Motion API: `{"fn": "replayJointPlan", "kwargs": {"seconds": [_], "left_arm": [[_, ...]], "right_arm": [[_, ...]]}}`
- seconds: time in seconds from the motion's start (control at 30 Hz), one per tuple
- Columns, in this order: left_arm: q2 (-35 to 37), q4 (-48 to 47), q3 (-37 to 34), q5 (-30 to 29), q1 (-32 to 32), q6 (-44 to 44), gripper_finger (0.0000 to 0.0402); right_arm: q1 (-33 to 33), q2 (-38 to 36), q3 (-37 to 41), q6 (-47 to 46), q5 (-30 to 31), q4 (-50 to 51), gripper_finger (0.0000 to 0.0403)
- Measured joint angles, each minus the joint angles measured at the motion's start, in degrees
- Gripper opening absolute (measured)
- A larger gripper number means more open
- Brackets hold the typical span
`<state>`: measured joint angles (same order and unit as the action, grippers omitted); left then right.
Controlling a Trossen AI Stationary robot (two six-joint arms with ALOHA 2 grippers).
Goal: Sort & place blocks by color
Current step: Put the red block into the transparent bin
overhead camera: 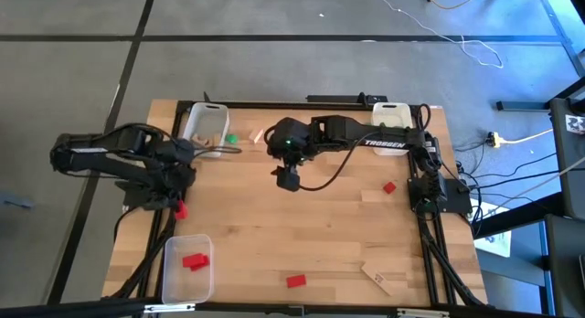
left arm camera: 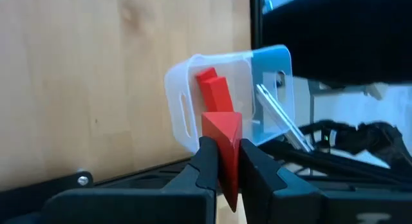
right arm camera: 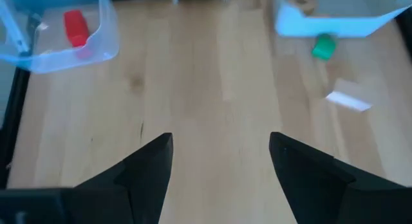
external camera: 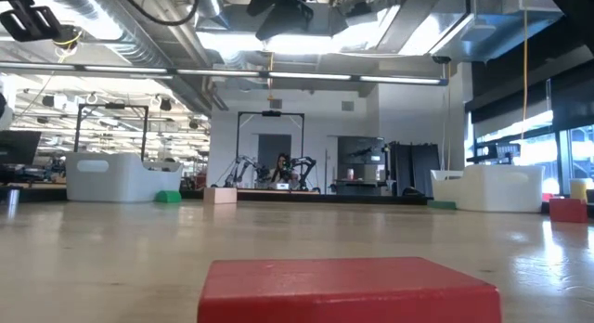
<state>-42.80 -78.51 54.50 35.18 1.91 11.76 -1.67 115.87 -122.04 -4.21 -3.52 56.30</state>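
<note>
My left gripper (overhead camera: 178, 205) hangs over the table's left side, shut on a red wedge-shaped block (left arm camera: 223, 130). Just past it, toward the near edge, stands a clear bin (overhead camera: 187, 268) with two red blocks (overhead camera: 195, 260) inside. My right gripper (overhead camera: 288, 180) hovers open over the table's middle with nothing between its fingers (right arm camera: 222, 147). Loose on the table lie a green block (overhead camera: 231, 139) and a pale wood block (overhead camera: 257, 135) at the far left, a red block (overhead camera: 389, 186) at the right, and a red block (overhead camera: 295, 280) and a wood block (overhead camera: 376, 278) near the front. My left gripper pinches the red wedge by its two flat sides (left arm camera: 225, 161) between its two fingers. The block's triangular end (left arm camera: 222, 124) sticks out past the fingertips. The fingers slant downward from the table's left, and the block is clear of the table.
A white bin (overhead camera: 206, 124) with wood blocks stands at the far left, another bin (overhead camera: 393, 112) at the far right. The table's metal frame (overhead camera: 430, 217) runs along its right side. In the low view a red block (external camera: 348, 290) fills the foreground.
</note>
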Motion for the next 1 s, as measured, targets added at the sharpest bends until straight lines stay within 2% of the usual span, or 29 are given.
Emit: {"fn": "replayJointPlan", "kwargs": {"seconds": [0.2, 0.37, 0.83, 1.0], "left_arm": [[-2.14, 1.11, 0.00, -1.76, 7.03, 6.11, 0.0026], [-3.40, 6.79, 0.00, -4.47, 12.92, 15.08, 0.0026], [-12.26, 20.69, 0.00, -14.82, 33.91, 45.54, 0.0026], [-18.68, 21.13, 0.00, -15.09, 41.35, 54.99, 0.0026]], "right_arm": [[-0.04, -2.41, 0.00, 1.01, -5.82, 3.57, 0.0260], [-0.02, -4.90, 0.00, 3.29, -10.12, 4.29, 0.0260], [1.33, -10.90, -0.02, 7.49, -16.16, 7.64, 0.0260], [1.90, -11.27, -0.02, 8.04, -16.12, 7.52, 0.0260]]}}
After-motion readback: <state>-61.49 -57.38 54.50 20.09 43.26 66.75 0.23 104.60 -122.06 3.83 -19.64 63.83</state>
